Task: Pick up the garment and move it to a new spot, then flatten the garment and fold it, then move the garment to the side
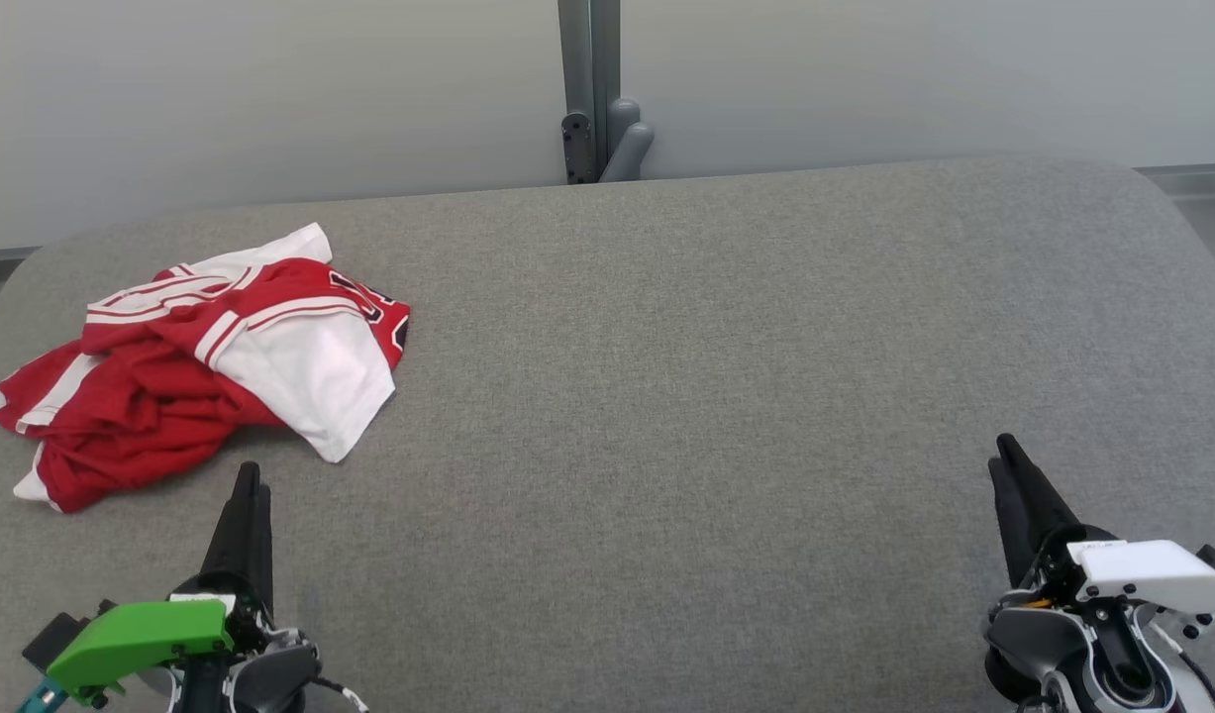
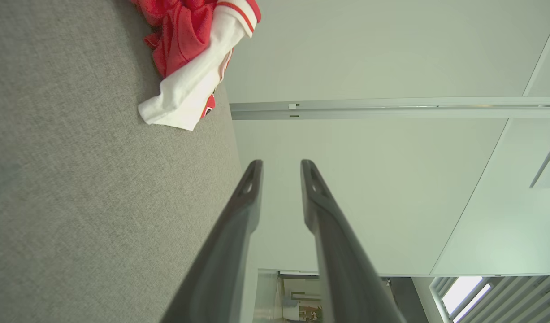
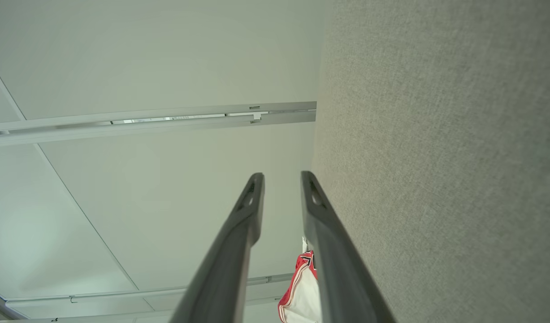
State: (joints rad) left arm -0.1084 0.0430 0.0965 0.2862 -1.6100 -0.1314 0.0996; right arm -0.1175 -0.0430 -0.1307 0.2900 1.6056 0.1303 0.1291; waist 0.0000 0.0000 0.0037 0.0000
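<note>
Nothing was done yet: red-and-white jersey [image 1: 201,356] lay crumpled on the bench [image 1: 716,396], left pincer [image 1: 248,487] and right pincer [image 1: 1008,467] narrowly parted, empty.

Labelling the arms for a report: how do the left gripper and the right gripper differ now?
The left gripper carries a green cover; the right gripper a white cover. The left gripper sits just below the red-and-white garment in the head view; the right gripper is far from it, over the grey table. Both have dark fingers pointing up that view, jaws slightly apart, holding nothing.
</note>
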